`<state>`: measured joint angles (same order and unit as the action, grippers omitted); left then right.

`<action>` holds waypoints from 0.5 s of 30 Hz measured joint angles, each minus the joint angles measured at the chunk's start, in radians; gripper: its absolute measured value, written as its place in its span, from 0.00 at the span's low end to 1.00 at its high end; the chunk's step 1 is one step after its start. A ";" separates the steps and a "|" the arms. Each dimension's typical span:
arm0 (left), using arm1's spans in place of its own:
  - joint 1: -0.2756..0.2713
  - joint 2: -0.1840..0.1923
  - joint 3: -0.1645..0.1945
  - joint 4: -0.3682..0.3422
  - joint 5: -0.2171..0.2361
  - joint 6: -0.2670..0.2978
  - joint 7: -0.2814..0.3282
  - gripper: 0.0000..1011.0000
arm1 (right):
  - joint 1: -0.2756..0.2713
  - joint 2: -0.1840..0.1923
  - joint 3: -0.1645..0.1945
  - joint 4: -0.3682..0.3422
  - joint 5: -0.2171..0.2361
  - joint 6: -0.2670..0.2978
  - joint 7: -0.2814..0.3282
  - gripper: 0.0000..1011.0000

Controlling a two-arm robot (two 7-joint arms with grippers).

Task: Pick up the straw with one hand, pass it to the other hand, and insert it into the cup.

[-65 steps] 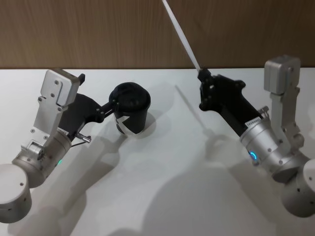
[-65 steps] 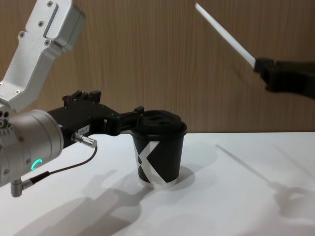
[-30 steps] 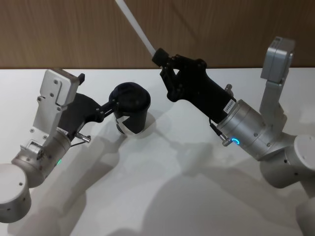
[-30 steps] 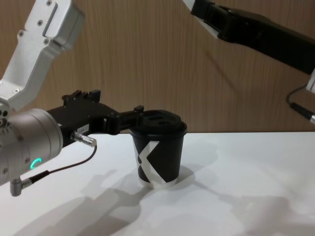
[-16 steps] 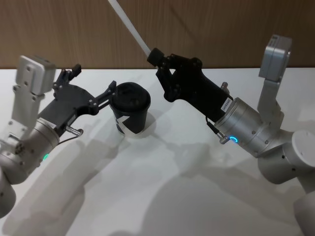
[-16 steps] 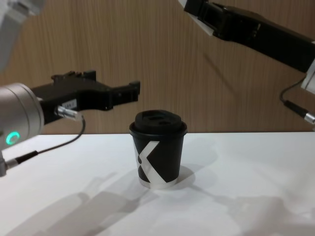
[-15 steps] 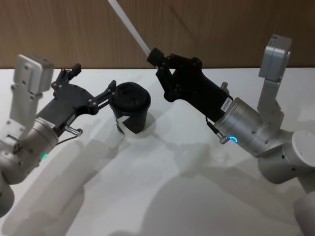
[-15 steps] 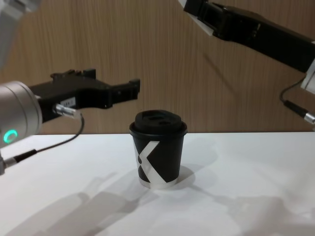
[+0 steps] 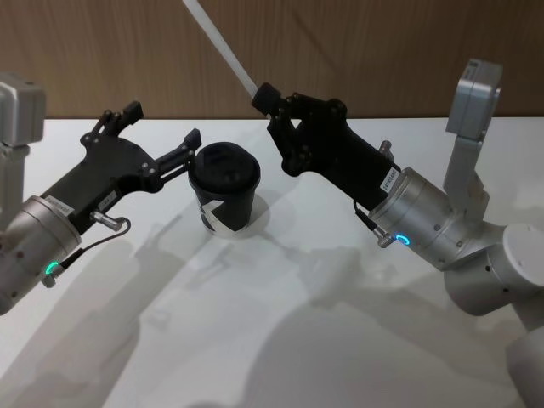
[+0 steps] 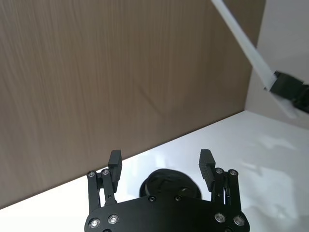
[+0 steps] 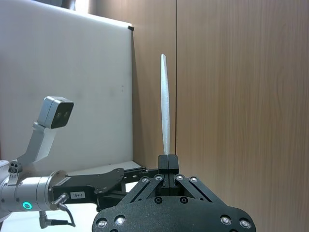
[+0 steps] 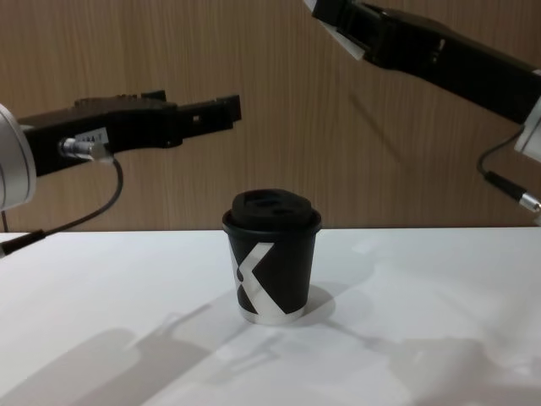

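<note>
Over the counter's (image 9: 289, 340) far edge, right tool (image 9: 262, 92) pinches a thin white plastic straw (image 9: 217, 42), probably light, bendy; wide-open left tool (image 9: 161, 127) should grip mid-shaft.

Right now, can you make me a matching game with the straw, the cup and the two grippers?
1 straw
2 cup
3 left gripper
4 right gripper

A open, in the air, left of the cup
B upright on the table
C shut on something thin
D slanting up in the air

Pairs: 1-D, 2-B, 3-A, 4-C
</note>
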<state>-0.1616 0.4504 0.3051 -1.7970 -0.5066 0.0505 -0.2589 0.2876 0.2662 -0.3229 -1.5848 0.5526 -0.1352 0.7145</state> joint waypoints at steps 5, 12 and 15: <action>0.001 -0.001 -0.016 0.003 -0.065 0.000 -0.054 0.99 | 0.001 0.000 0.000 0.001 0.001 -0.001 0.002 0.00; -0.008 -0.011 -0.031 0.025 -0.156 -0.007 -0.130 0.99 | 0.002 0.000 -0.001 0.002 0.002 -0.001 0.003 0.00; -0.016 -0.018 -0.036 0.038 -0.192 -0.012 -0.161 0.99 | 0.002 0.000 -0.002 0.003 0.002 -0.001 0.003 0.00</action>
<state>-0.1774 0.4326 0.2693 -1.7588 -0.6983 0.0380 -0.4204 0.2897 0.2665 -0.3245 -1.5822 0.5547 -0.1366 0.7179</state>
